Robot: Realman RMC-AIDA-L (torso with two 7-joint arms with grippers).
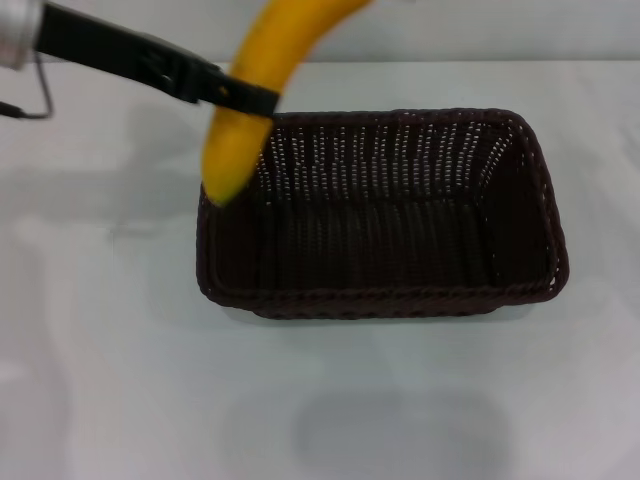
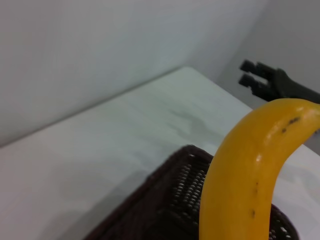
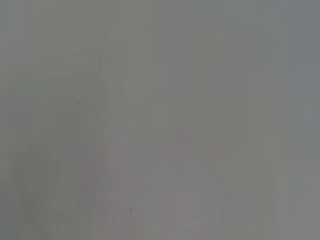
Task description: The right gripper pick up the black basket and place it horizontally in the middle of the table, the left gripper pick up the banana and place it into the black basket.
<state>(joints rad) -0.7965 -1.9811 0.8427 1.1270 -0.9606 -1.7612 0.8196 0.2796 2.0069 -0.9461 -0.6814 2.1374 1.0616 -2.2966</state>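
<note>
My left gripper reaches in from the upper left and is shut on the yellow banana. It holds the banana nearly upright, with the lower end hanging over the left end of the black basket. The basket lies lengthwise across the middle of the white table and holds nothing. In the left wrist view the banana fills the foreground above the basket's rim. The right gripper shows small and far off beyond the table's edge. The right wrist view shows only plain grey.
A grey wall rises behind the table's far edge. Bare tabletop surrounds the basket on the left, right and front. A thin wire loop hangs off my left arm at the upper left.
</note>
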